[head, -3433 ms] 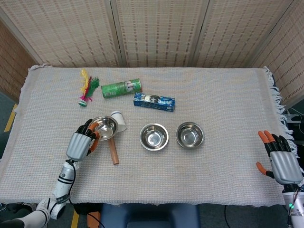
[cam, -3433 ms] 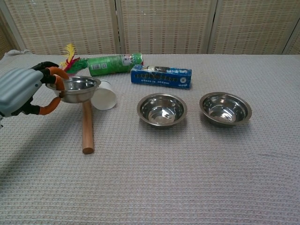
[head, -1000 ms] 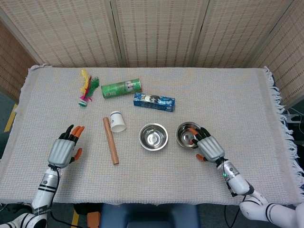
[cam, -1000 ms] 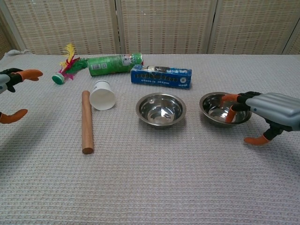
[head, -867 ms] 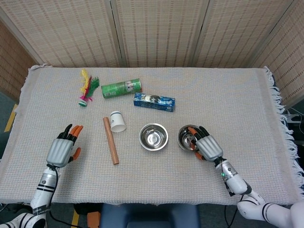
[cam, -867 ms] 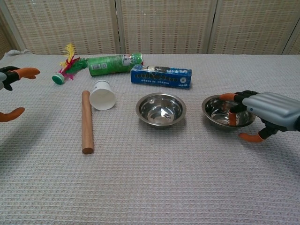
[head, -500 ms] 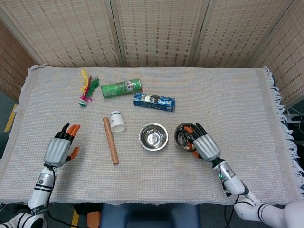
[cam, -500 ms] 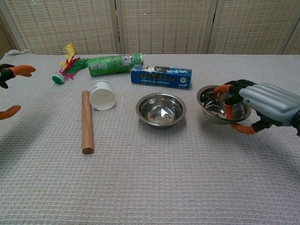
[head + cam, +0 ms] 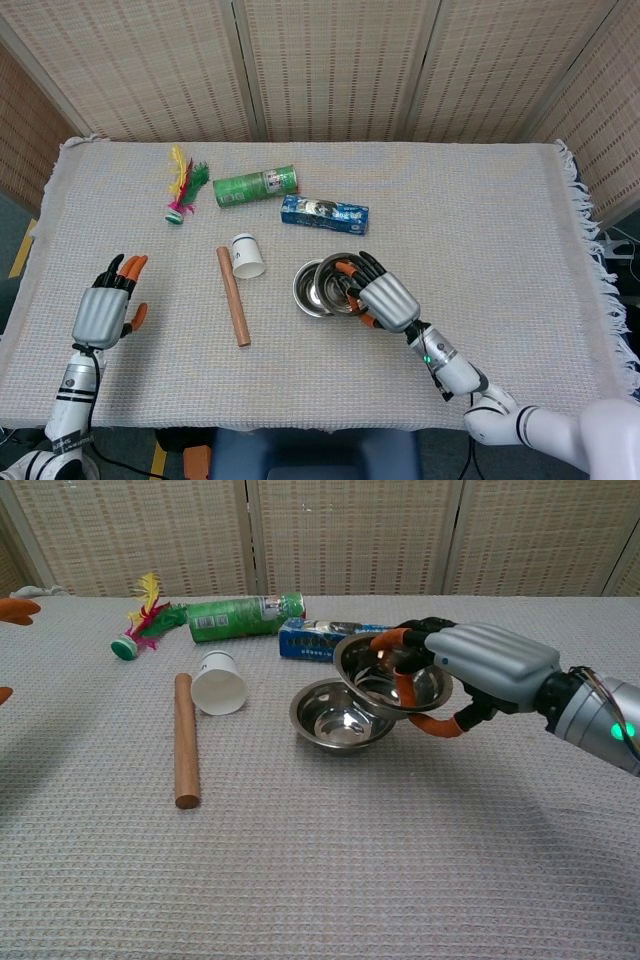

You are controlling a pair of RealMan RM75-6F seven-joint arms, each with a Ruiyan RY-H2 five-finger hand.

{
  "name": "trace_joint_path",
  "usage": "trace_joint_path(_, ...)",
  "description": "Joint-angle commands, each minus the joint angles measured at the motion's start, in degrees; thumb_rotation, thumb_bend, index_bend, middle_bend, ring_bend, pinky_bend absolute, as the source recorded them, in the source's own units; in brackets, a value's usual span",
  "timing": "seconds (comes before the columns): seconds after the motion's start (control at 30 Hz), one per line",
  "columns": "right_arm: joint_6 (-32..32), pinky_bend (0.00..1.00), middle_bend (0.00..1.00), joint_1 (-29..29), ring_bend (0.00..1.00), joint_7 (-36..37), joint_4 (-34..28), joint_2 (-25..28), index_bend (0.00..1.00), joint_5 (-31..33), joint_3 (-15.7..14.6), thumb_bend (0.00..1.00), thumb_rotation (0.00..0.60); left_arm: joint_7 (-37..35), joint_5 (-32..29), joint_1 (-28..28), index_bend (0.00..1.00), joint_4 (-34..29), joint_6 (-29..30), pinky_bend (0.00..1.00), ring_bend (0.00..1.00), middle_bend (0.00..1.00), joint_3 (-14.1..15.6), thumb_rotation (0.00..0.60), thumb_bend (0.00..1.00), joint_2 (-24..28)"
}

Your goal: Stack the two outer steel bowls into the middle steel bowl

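Note:
My right hand (image 9: 383,300) grips a steel bowl (image 9: 329,273) by its right rim, fingers inside and thumb under it. The bowl (image 9: 368,676) hangs tilted just above the right part of the middle steel bowl (image 9: 335,720), which sits on the cloth at the table's centre (image 9: 306,291). In the chest view the right hand (image 9: 490,665) reaches in from the right. No third bowl shows apart from these. My left hand (image 9: 100,313) is near the table's front left, holding nothing, fingers apart. Only its orange fingertips (image 9: 12,608) show at the chest view's left edge.
A wooden stick (image 9: 233,310) and a white paper cup (image 9: 247,255) lie left of the bowls. Behind them are a blue box (image 9: 324,214), a green can (image 9: 255,186) and a feathered shuttlecock (image 9: 180,185). A woven cloth (image 9: 480,220) covers the table.
My right hand has lifted the right-hand bowl off the cloth and carried it left until it overlaps the middle bowl. My left hand has drawn back further to the left.

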Motion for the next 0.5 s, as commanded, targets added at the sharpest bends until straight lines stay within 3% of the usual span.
trace_joint_path(0.03,-2.3,0.0,0.11,1.9,0.0,0.2,2.4,-2.5,0.69,1.2,1.0,0.46,0.6,-0.1,-0.4,0.4,0.0,-0.4,0.2,0.24,0.0,0.08,-0.3,0.6,0.42,0.5)
trace_joint_path(0.13,-3.2,0.0,0.11,2.6,0.0,0.7,3.8,-3.6,0.64,1.7,1.2,0.46,0.6,-0.1,-0.5,0.6,0.0,-0.7,0.3,0.24,0.0,0.08,-0.3,0.6,0.42,0.9)
trace_joint_path(0.2,-4.7,0.0,0.11,3.5,0.0,1.4,5.4,-4.9,0.48,2.6,1.3,0.46,0.6,-0.3,-0.6,0.9,0.0,-1.1,0.6,0.24,0.0,0.08,-0.5,0.6,0.42,1.4)
trace_joint_path(0.23,-6.4,0.0,0.09,3.8,0.0,0.1,5.6,-4.7,0.33,3.2,0.8,0.44,0.6,-0.5,-0.8,1.2,0.0,-1.4,0.9,0.24,0.0,0.08,-0.7,0.6,0.42,1.8)
trace_joint_path(0.3,-7.3,0.0,0.05,3.5,0.0,-3.1,3.4,-3.2,0.08,4.3,0.7,0.37,0.6,-0.6,-0.8,1.4,0.0,-2.1,1.0,0.24,0.0,0.08,-0.8,0.6,0.42,2.5)
trace_joint_path(0.33,-6.9,0.0,0.02,3.0,0.0,-4.6,1.5,-2.1,0.01,4.8,0.6,0.3,0.6,-0.5,-0.8,1.5,0.0,-2.5,1.0,0.24,0.0,0.08,-0.8,0.6,0.42,2.8)
trace_joint_path(0.5,-5.6,0.0,0.0,0.8,0.0,-8.9,-6.2,2.9,0.0,6.8,0.1,0.16,0.6,0.2,-0.9,1.7,0.0,-4.0,0.6,0.24,0.0,0.08,-0.6,0.6,0.42,3.5)
